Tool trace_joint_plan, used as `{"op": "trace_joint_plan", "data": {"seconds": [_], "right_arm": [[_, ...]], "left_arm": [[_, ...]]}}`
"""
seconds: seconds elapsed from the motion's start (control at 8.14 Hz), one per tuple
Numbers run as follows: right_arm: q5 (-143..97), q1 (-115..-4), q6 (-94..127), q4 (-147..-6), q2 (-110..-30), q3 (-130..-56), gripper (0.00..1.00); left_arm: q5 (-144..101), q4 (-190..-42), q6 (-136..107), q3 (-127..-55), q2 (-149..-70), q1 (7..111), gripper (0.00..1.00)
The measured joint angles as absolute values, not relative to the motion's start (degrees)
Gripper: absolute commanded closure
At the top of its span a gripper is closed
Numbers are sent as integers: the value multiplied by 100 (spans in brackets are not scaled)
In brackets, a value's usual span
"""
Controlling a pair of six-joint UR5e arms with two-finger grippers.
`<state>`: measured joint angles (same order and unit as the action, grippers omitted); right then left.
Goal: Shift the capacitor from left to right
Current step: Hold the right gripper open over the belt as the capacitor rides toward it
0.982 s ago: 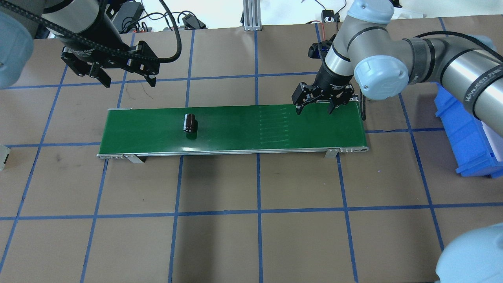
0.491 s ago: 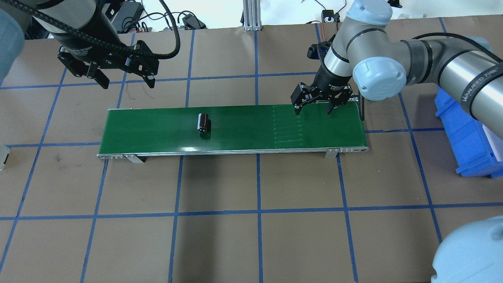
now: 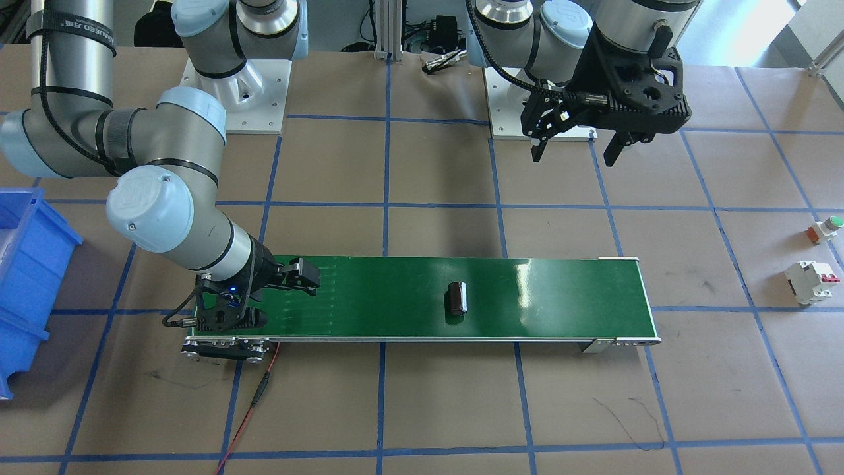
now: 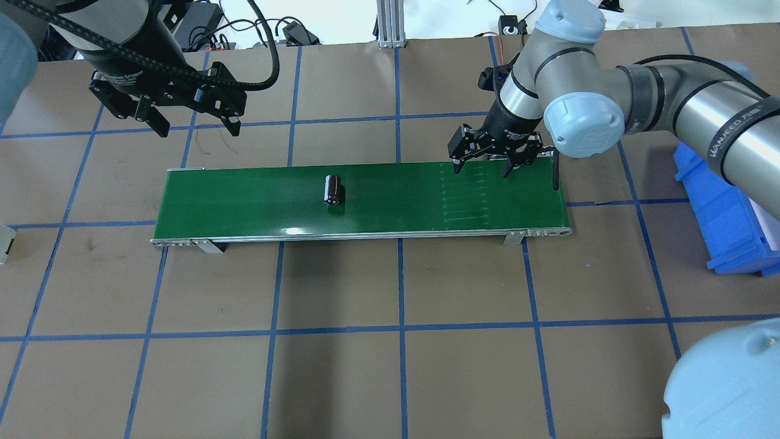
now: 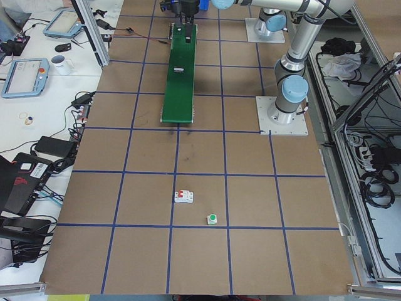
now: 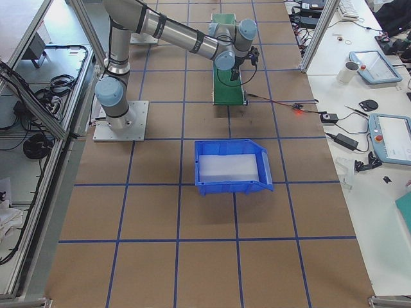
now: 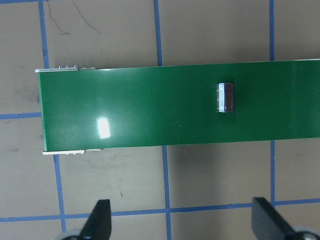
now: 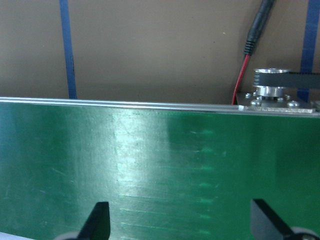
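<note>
Scene: two robot arms flank a long green conveyor belt (image 4: 244, 204) that lies across the upper middle of the overhead frame on a brown table gridded with blue tape
Capacitor: the capacitor (image 4: 332, 188), a stubby dark cylinder with a silvery end, appears to lie on its side on the belt, a little left of the belt's centre in the overhead frame and touched by neither arm
Left gripper: the left gripper (image 4: 200, 126) hangs above the table in the upper left of the overhead frame, beyond the belt's far edge; its fingers are spread wide and carry nothing, and its wrist camera looks straight down on the capacitor
Right gripper: the right gripper (image 4: 481, 170) is low over the belt's right-hand stretch, near the far edge; its fingers are parted, and its wrist camera shows only bare green belt between them
Done so far: by this evidence the capacitor is already on the belt and released by the left arm, roughly midway along
Left to do: the part has the right half of the belt to cover; a pick-up by the waiting right gripper looks likely to follow, perhaps with a drop in the blue bin (image 4: 722, 201) at the frame's right edge
Elsewhere: a white circuit breaker (image 3: 811, 280) and a green-capped push button (image 3: 827, 227) sit on the table at the right edge of the front-facing frame, well apart from the belt
</note>
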<state>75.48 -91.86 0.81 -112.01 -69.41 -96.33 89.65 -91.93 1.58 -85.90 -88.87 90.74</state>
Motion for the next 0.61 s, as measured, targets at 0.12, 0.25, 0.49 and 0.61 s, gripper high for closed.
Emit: {"op": "trace_joint_plan", "data": {"seconds": [0.12, 0.25, 0.49, 0.61], "right_arm": [[7466, -9185, 123, -11210, -6924, -9633, 0], [7336, -9187, 136, -11216, -6914, -9633, 0], [7212, -9193, 140, -11216, -6898, -9638, 0], [7201, -9193, 140, -11215, -6895, -9639, 0]], "left_arm": [[8965, -9193, 158, -8591, -8890, 9075, 0], [8965, -9193, 158, -8590, -8889, 9076, 0], [8956, -9193, 158, -8587, -8886, 9073, 0], [8951, -9193, 158, -8587, -8882, 9072, 0]]}}
